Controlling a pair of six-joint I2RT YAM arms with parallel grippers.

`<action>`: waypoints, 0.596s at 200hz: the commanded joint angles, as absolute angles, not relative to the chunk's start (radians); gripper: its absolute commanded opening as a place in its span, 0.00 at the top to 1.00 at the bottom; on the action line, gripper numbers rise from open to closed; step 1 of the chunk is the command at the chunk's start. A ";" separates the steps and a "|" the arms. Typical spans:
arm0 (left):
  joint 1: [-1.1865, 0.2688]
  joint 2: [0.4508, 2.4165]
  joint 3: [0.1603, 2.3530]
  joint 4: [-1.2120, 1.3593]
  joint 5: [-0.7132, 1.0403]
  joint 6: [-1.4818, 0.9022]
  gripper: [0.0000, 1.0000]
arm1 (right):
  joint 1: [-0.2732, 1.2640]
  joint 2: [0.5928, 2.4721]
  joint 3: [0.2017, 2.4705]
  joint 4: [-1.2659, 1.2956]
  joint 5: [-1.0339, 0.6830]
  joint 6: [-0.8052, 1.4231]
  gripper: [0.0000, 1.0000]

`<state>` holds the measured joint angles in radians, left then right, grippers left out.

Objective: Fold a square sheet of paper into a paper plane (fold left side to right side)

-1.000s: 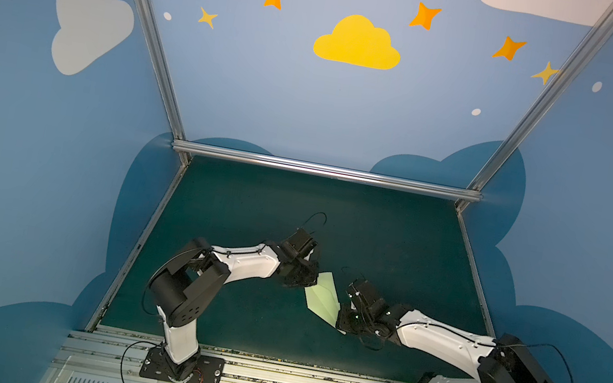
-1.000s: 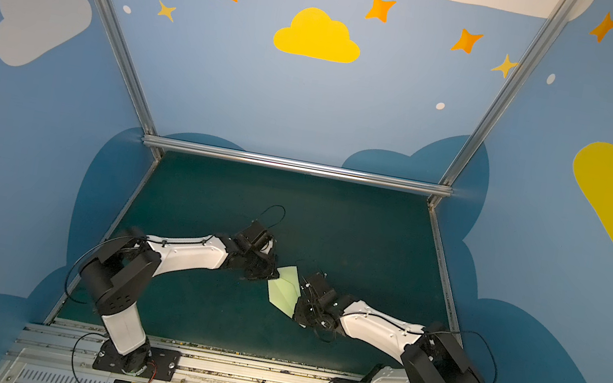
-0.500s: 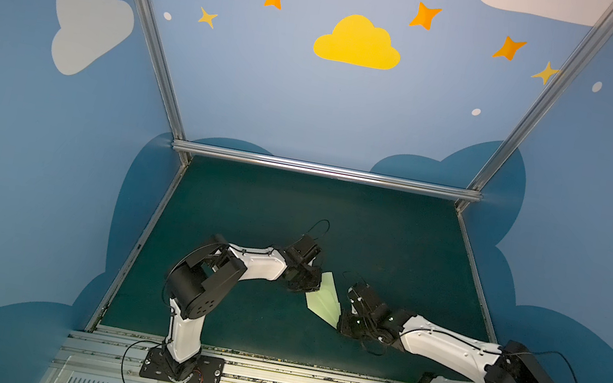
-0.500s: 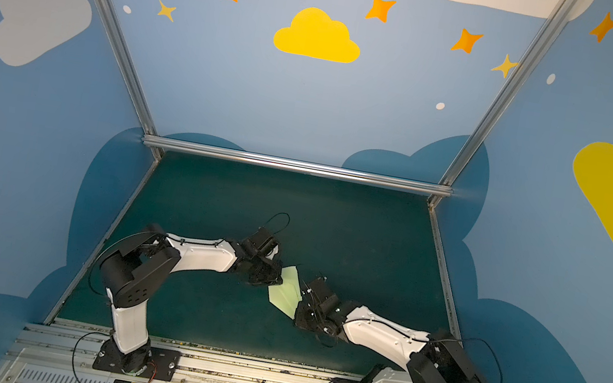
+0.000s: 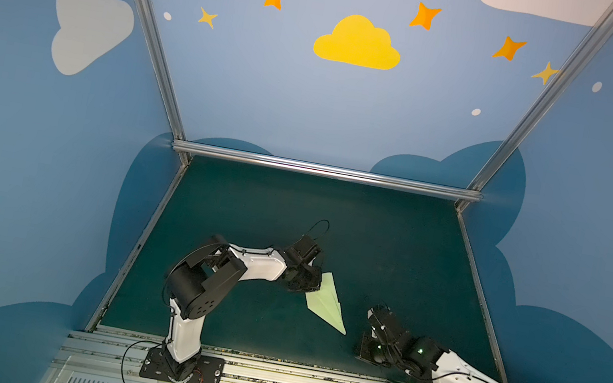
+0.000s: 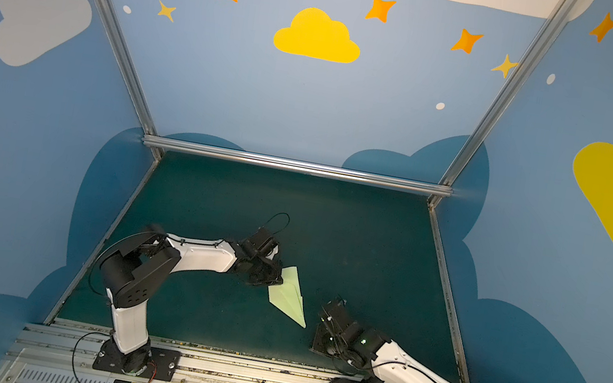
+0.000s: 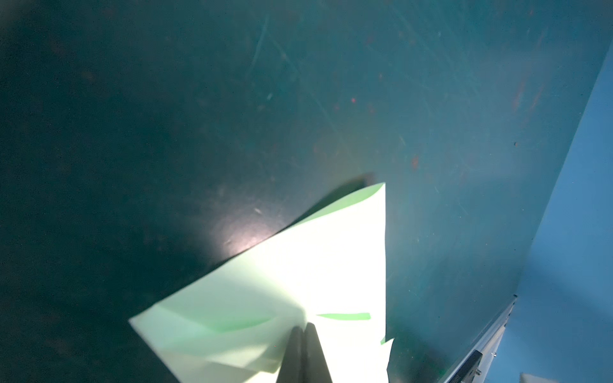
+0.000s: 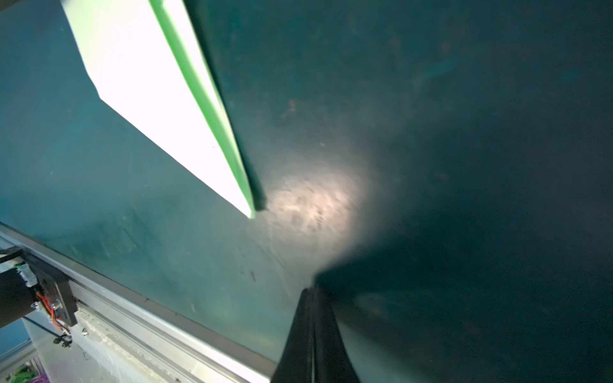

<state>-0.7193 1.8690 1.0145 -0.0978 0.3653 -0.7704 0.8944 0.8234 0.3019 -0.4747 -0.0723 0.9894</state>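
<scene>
The paper plane [image 5: 325, 307] is found near the middle of the dark green worktop [image 5: 393, 241], somewhat toward the near edge. It is a slim dart, with its broad tail to the far left and its pointed nose aimed to the near right.

The tail is pinched by the left gripper [image 7: 302, 328], whose jaws are pressed together on the paper where the flaps meet. The hold seems to be taken there so that the layers are prevented from springing open and the dart from sliding. In the wrist views a shadow is cast under the nose and along one long edge. That part is therefore judged to be raised slightly off the worktop rather than laid flat.

The right gripper [image 8: 313, 293] is placed to the near right, just beyond the nose, and the paper is not touched by it. Its jaws are seen pressed together, or very nearly so, with nothing between them.

The flaps still stand partly open, so the task is judged to be not yet finished, with more folding left to be done.
</scene>
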 commanded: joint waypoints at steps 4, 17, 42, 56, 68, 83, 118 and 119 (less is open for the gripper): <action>-0.719 1.919 0.976 -0.159 0.294 -0.749 0.96 | 0.850 0.745 0.295 -0.500 -0.103 1.023 0.75; -0.719 1.921 0.974 -0.160 0.295 -0.747 0.96 | 0.827 0.735 0.282 -0.436 -0.158 1.040 0.67; -0.718 1.922 0.968 -0.160 0.294 -0.741 0.96 | 0.810 0.764 0.250 -0.312 -0.216 1.089 0.65; -0.719 1.921 0.962 -0.154 0.293 -0.743 0.96 | 0.807 0.791 0.231 -0.246 -0.238 1.116 0.65; -0.718 1.918 0.958 -0.152 0.293 -0.744 0.96 | 0.805 0.819 0.222 -0.202 -0.250 1.134 0.65; -0.719 1.917 0.955 -0.149 0.292 -0.744 0.96 | 0.803 0.849 0.213 -0.160 -0.255 1.154 0.65; -0.718 1.916 0.953 -0.144 0.293 -0.743 0.96 | 0.794 0.924 0.201 -0.084 -0.248 1.190 0.64; -0.719 1.917 0.953 -0.143 0.293 -0.743 0.96 | 0.793 0.926 0.201 -0.084 -0.247 1.190 0.64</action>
